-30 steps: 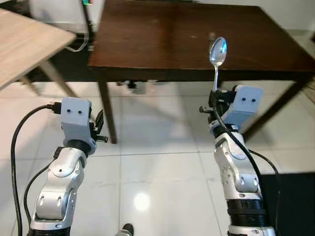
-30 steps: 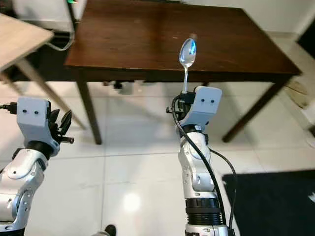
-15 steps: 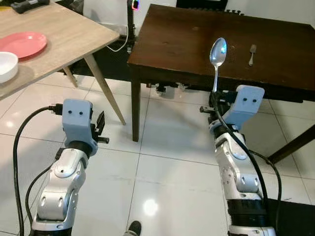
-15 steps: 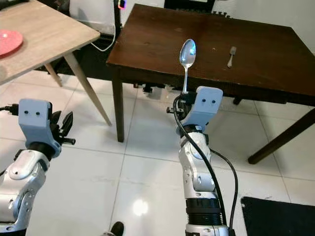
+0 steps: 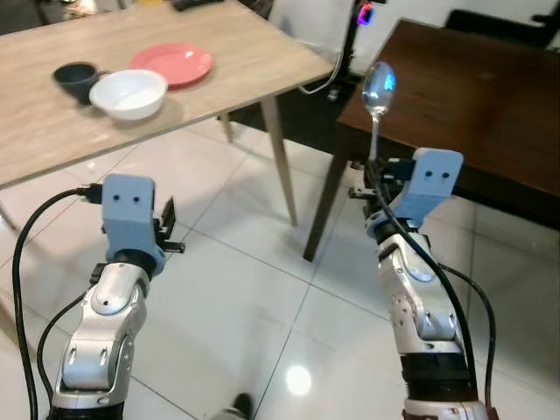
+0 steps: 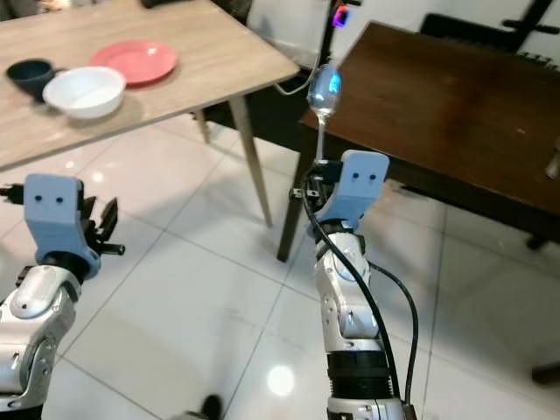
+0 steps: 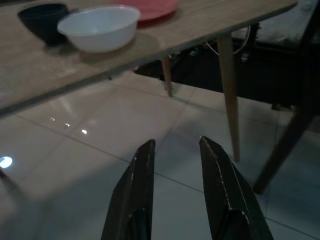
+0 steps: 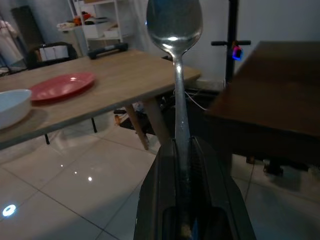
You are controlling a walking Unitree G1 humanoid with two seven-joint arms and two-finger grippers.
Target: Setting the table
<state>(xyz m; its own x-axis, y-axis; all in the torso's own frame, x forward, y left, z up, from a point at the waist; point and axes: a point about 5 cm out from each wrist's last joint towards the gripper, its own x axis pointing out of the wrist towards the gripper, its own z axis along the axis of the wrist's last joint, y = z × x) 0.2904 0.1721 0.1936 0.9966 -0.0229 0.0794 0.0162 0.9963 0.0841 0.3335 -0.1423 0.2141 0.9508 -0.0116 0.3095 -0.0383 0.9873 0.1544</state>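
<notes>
I have the spoon [image 5: 377, 94] standing upright, its handle pinched in the right claw [image 8: 183, 165], raised before me between the dark table [image 5: 477, 96] and the light wooden table [image 5: 114, 105] carrying the white bowl [image 5: 129, 92], pink plate [image 5: 171, 63] and dark cup [image 5: 75, 80]. The left claw [image 7: 175, 152] hangs spread, empty. With so little handle gripped, walking jolts could tilt or drop the spoon.

You are looking at a dining area in a home. There is a light wooden table [image 5: 227, 70] with a pink plate [image 5: 171, 64], a white bowl [image 5: 129, 93] and a dark cup [image 5: 77, 80] on it, and beside it a dark wooden table [image 5: 464, 96]. The floor [image 5: 236, 289] is of glossy white tiles. In the right wrist view you see a white shelf unit [image 8: 100, 25] with household things against the wall.
</notes>
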